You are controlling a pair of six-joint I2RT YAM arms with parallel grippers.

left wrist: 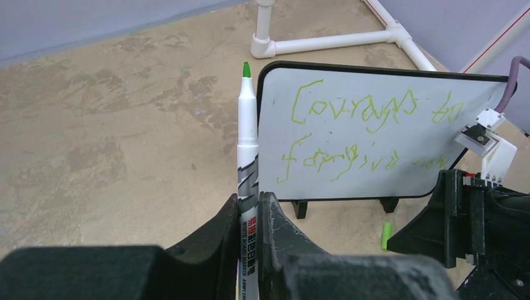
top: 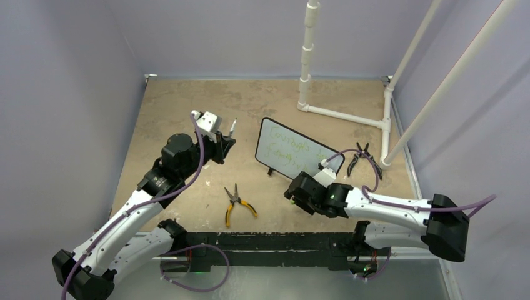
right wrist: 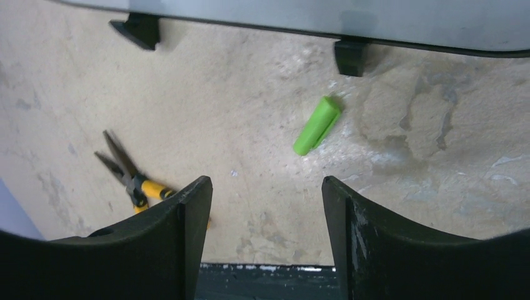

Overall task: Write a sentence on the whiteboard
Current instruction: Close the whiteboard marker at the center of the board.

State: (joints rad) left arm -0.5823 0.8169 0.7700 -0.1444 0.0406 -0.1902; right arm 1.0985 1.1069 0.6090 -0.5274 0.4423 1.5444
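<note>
The whiteboard (top: 312,165) stands upright on two black feet mid-table. It also shows in the left wrist view (left wrist: 350,186), and its lower edge shows in the right wrist view (right wrist: 375,19). The sentence (top: 289,149) is two rows of green scrawl (left wrist: 375,109). My left gripper (top: 226,144) (left wrist: 250,199) is shut on a white marker (left wrist: 247,137) with a green tip, held left of the board and apart from it. My right gripper (top: 292,195) (right wrist: 265,184) is open and empty, low over the table in front of the board. A green marker cap (right wrist: 317,125) (left wrist: 387,235) lies by the board's foot.
Yellow-handled pliers (top: 236,205) (right wrist: 134,181) lie near the front edge, left of the right gripper. Black pliers (top: 359,156) lie right of the board. A white pipe frame (top: 350,115) stands at the back right. Walls close in three sides.
</note>
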